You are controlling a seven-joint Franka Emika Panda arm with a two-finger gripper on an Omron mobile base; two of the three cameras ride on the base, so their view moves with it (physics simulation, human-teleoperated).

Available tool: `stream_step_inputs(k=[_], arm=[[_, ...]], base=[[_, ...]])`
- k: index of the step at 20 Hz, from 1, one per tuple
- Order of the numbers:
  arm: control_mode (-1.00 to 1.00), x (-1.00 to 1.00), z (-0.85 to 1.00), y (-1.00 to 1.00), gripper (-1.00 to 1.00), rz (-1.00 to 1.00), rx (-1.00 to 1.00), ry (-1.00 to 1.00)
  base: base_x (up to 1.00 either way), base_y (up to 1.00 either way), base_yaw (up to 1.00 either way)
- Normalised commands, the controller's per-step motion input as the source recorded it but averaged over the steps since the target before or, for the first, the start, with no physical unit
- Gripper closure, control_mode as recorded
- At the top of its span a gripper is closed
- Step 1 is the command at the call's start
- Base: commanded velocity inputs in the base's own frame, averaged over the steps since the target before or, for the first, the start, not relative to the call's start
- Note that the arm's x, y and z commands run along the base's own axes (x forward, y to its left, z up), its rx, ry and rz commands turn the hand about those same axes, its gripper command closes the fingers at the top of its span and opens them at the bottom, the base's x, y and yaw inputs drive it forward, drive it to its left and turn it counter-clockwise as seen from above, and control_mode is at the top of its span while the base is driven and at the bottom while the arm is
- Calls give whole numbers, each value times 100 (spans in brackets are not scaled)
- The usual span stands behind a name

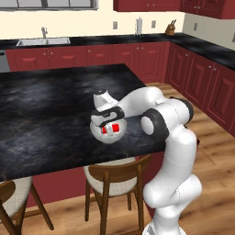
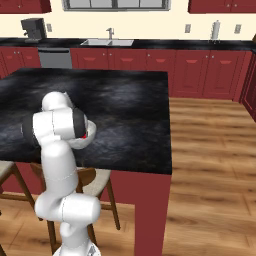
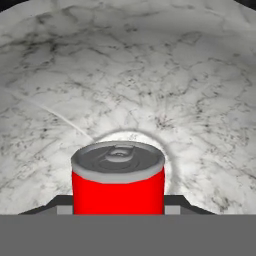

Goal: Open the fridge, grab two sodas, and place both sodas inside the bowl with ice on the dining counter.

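- Dark red cabinets (image 1: pixel 137 57) and black wall counters (image 1: pixel 114 40) are seen along the far wall, with a sink (image 2: pixel 107 42) set under a window (image 2: pixel 116 4).
- Wooden flooring (image 2: pixel 210 165) is laid to the right of the dining counter (image 1: pixel 50 101), whose glossy black marbled top is carried on a dark red base.
- Two wooden stools (image 1: pixel 112 176) with pale seats are tucked under the near edge of that counter.
- The bowl with ice (image 1: pixel 108 133) is placed on the counter top close to its near edge, towards the right end; in the right base view it (image 2: pixel 82 141) is largely hidden behind the arm.
- The gripper (image 1: pixel 110 126) is lowered into the bowl from above, with the arm bent over the near edge.
- Red is visible inside the bowl beneath the hand, in two patches (image 1: pixel 110 129); whether both sodas are there cannot be told.
- In the hand view one soda (image 3: pixel 118 177) is seen lying on its side between the finger tips, its silver top towards the camera, against the whitish speckled inside of the bowl (image 3: pixel 125 75).
- The jaws are set narrowly on either side of the can; whether it is actually gripped cannot be told.
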Motion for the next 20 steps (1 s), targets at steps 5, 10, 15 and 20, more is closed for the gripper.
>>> stream_step_inputs(k=[5, 10, 15, 20], arm=[[-100, 16, -3, 2, -100, 5, 0, 2], [-100, 22, 0, 0, -100, 4, 0, 0], [-100, 9, 0, 0, -100, 1, 0, 0], [-100, -1, 26, 0, -100, 0, 0, 0]], base=[[0, 0, 0], [0, 0, 0], [0, 0, 0], [0, 0, 0]])
